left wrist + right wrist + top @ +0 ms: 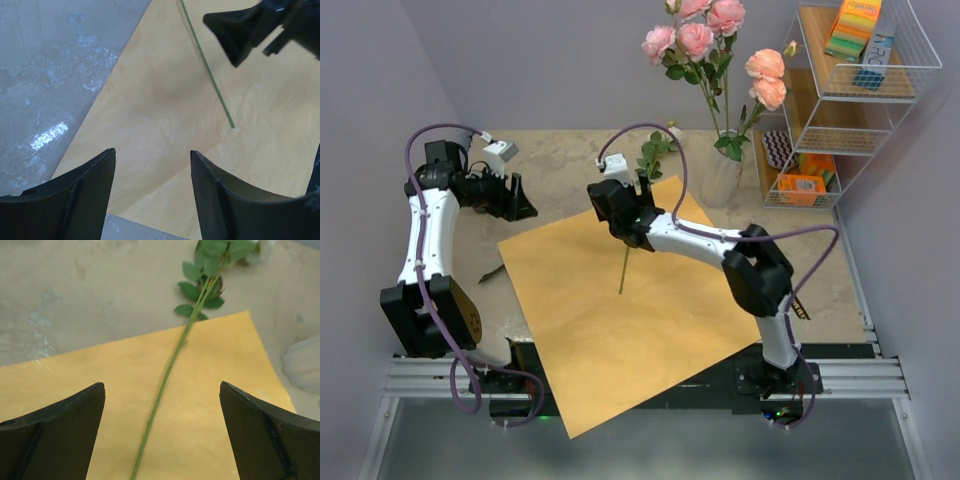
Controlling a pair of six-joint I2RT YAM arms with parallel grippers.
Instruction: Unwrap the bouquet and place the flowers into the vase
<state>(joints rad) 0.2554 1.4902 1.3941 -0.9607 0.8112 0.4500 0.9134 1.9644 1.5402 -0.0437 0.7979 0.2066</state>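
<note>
From above, a flower stem [624, 270] is seen lying along the orange paper [620, 340], leaves toward the marbled table's [560, 160] far edge (near the vase [720, 180]); at the left wrist, the left gripper [152, 155] is held partly open, empty; at the right wrist, the right gripper [162, 385] is spread wide over the stem, nothing grasped.

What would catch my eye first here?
The big orange paper sheet spread flat across the middle of the table, and the pink roses standing in the white vase at its far side. A single leafy green stem lies across the paper's far edge, beneath the right arm's wide-open pincer.
</note>
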